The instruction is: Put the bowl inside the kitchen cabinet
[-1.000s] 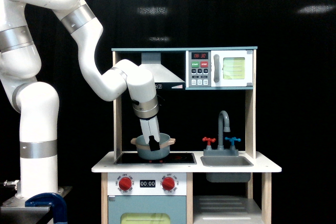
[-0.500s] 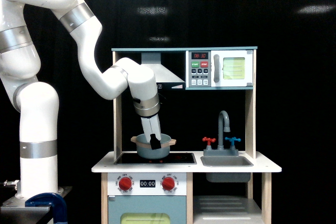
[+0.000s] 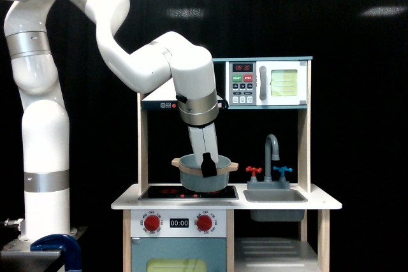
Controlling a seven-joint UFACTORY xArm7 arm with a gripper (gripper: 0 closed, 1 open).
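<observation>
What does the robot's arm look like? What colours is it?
The arm is glossy white, made of fat rounded tubes joined by silver-grey metal rings. At its end sits a slim white gripper with black jaws. A short black cable shows at its wrist, but no writing shows on it.

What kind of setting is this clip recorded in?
Probably a robot lab with a staged play area, not a real kitchen: a toy kitchen with a toy microwave and sink stands before a black curtain, beside a white arm.

Arm (image 3: 150, 68): glossy white shell, smooth, with brushed metal-look bands. Bowl (image 3: 204, 179): matt blue-grey body, tan wooden rim. Kitchen posts (image 3: 303, 138): pale unfinished-looking wood. Faucet (image 3: 273, 151): smooth grey plastic look. Backdrop (image 3: 357, 125): matt black cloth.
</observation>
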